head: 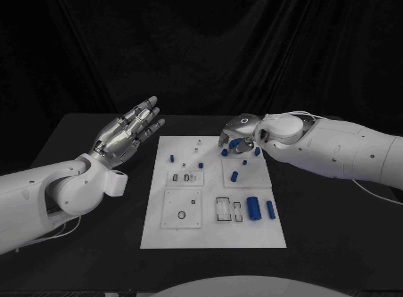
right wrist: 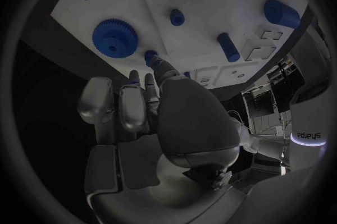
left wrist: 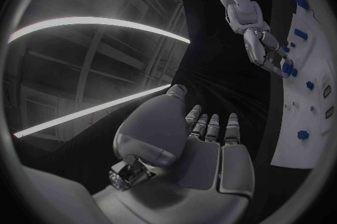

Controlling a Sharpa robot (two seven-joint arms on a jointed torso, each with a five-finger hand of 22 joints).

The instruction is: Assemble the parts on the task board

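Two hands in work. Right hand (head: 240,137) low over far end of task board (head: 211,238), fingers curled near blue gear (right wrist: 114,37); whether part is held, cannot tell. Left hand (head: 130,133) raised beside board, fingers wide, holding nothing. Advice: lower slowly, keep fingertips centred on part.

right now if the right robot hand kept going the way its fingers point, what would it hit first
Probably the small blue part just off its fingertips, with the task board right behind it. The right robot hand points down there, though depth is unclear.

Left robot hand (head: 128,133) raised, fingers spread; right robot hand (head: 238,137) curled downward.
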